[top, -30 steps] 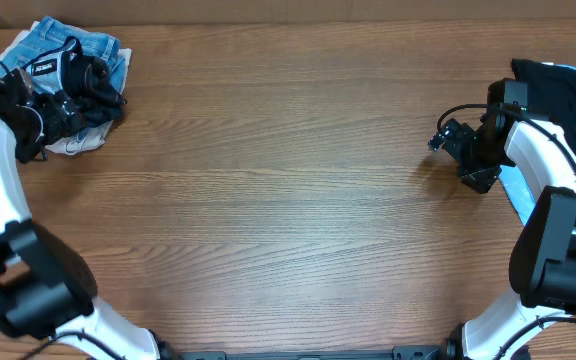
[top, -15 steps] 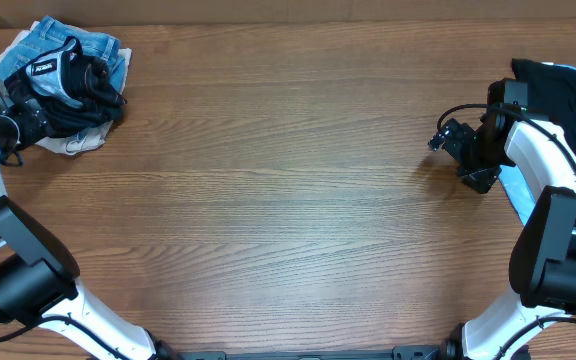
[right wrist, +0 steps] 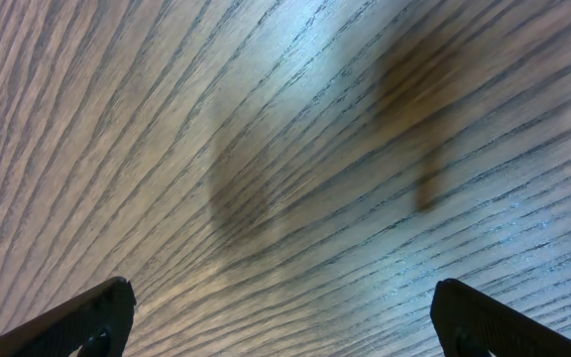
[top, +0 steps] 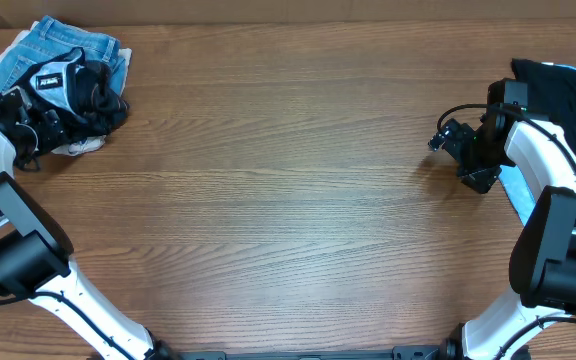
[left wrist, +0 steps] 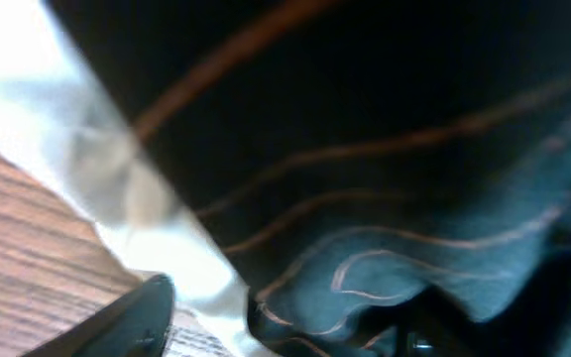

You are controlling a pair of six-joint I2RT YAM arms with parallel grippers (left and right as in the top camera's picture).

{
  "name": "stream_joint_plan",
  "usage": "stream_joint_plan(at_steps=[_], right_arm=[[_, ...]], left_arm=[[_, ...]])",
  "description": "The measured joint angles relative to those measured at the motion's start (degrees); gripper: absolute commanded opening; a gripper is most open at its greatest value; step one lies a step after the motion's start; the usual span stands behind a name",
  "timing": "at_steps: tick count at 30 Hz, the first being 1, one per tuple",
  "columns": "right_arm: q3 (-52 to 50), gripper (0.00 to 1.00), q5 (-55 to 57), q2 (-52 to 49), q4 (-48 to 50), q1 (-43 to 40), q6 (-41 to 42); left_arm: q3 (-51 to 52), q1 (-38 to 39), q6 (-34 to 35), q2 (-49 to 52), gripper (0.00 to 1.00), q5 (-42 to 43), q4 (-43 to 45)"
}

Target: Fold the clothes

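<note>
The clothes are a black jersey (top: pixel 68 85) with thin orange lines, crumpled in a pile at the table's far left corner. In the left wrist view the jersey (left wrist: pixel 385 149) fills the frame, with white cloth (left wrist: pixel 97 169) beside it. My left gripper (top: pixel 40 122) is pushed into the pile's front left edge. It (left wrist: pixel 276 332) stands open, with folds of the jersey lying between the jaws; only its left finger (left wrist: pixel 137 317) shows clearly. My right gripper (top: pixel 446 135) hovers open over bare wood at the right, and in its own view the gripper (right wrist: pixel 285 307) has nothing between its fingers.
Blue denim jeans (top: pixel 63 40) lie under and behind the jersey. A white piece of cloth (top: pixel 80 147) sticks out at the pile's front. A plain black garment (top: pixel 558 90) lies at the far right edge, behind the right arm.
My left arm has come down and its gripper has pressed into the pile, its jaws narrowing. The jersey has shifted a little. The right arm has not moved.
</note>
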State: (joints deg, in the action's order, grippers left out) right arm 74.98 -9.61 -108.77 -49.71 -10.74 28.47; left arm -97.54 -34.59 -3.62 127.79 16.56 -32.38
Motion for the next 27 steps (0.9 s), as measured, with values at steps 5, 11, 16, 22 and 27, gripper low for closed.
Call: stream_joint_plan(at_steps=[5, 11, 16, 22, 27], right_arm=[[0.00, 1.00, 0.02, 0.00, 0.02, 0.02, 0.00], [0.00, 1.00, 0.00, 0.00, 0.02, 0.00, 0.00], [0.00, 1.00, 0.00, 0.00, -0.02, 0.00, 0.00], [0.00, 1.00, 0.00, 0.00, 0.00, 0.00, -0.02], [0.00, 1.00, 0.00, 0.00, 0.02, 0.00, 0.00]], left_arm=[[0.00, 0.00, 0.31, 0.00, 0.53, 1.73, 0.09], [-1.40, 0.09, 0.63, 0.02, 0.17, 3.74, -2.21], [-5.84, 0.09, 0.63, 0.11, 0.04, 4.48, -7.56], [-14.14, 0.09, 1.95, 0.24, 0.04, 4.74, -16.06], [-21.79, 0.09, 6.60, 0.31, 0.04, 5.75, -23.45]])
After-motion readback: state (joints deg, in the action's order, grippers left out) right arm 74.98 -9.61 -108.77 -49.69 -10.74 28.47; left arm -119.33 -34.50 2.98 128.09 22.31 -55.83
